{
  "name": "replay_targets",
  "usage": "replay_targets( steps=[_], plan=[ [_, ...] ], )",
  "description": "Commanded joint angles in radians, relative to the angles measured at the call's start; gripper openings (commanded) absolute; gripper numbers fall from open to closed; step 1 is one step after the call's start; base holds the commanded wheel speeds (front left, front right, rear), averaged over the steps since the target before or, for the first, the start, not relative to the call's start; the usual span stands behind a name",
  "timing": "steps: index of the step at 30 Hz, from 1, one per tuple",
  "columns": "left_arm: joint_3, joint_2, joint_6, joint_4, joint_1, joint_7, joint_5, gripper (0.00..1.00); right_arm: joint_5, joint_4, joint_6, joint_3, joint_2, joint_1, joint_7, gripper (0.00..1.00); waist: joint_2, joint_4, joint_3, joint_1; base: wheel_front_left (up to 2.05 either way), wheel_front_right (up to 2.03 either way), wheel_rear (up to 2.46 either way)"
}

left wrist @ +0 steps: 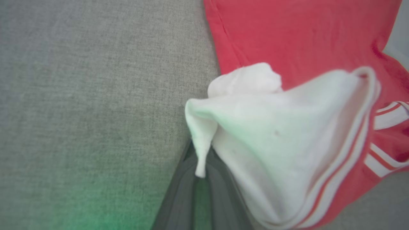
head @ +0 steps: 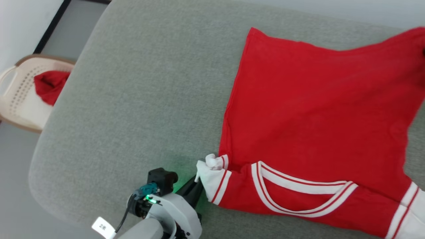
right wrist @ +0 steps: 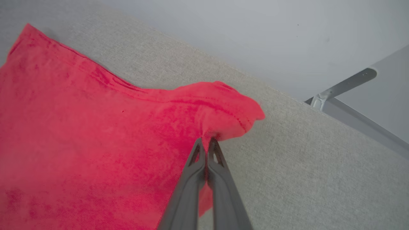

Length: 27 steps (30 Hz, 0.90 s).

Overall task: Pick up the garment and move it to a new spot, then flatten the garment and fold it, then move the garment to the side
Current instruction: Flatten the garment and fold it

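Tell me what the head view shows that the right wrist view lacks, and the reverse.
Head view: left gripper, jaws shut on the white sleeve; striped collar; basket with a red cloth. Right wrist view: right gripper, jaws shut on a red hem corner; metal bracket. Shared: the garment spread on the grey cushion.

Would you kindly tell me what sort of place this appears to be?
Probably an indoor laundry-folding spot, perhaps a home or test room: a broad grey padded surface with a red shirt spread on it, a pale plastic basket holding a red cloth beside it, and a plain white wall nearby.
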Motion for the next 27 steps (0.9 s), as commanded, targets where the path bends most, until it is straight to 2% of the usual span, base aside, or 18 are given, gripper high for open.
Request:
replay_targets(
  steps=[1,9,16,27],
  plan=[
    [0.006,0.018,0.016,0.013,0.017,0.008,-0.004,0.0,0.018,-0.019,0.0,0.001,-0.011,0.03,-0.009,0.0,0.0,-0.036,-0.031,0.0,0.0,0.0,0.0],
    [0.013,0.056,0.039,-0.029,0.044,0.018,-0.011,0.0,0.105,-0.145,0.0,-0.056,-0.061,0.265,-0.022,0.0,0.0,-0.095,-0.066,0.0,0.0,0.0,0.0],
    [0.017,0.092,0.059,-0.075,0.061,0.031,-0.017,0.0,0.121,-0.259,0.0,-0.183,-0.045,0.491,-0.002,0.0,0.0,-0.137,-0.076,0.0,0.0,0.0,0.0],
    [0.019,0.126,0.088,-0.133,0.077,0.049,-0.02,0.0,0.057,-0.402,0.0,-0.383,0.083,0.795,0.042,0.0,0.0,-0.174,-0.075,0.0,0.0,0.0,0.0]
  ],
)
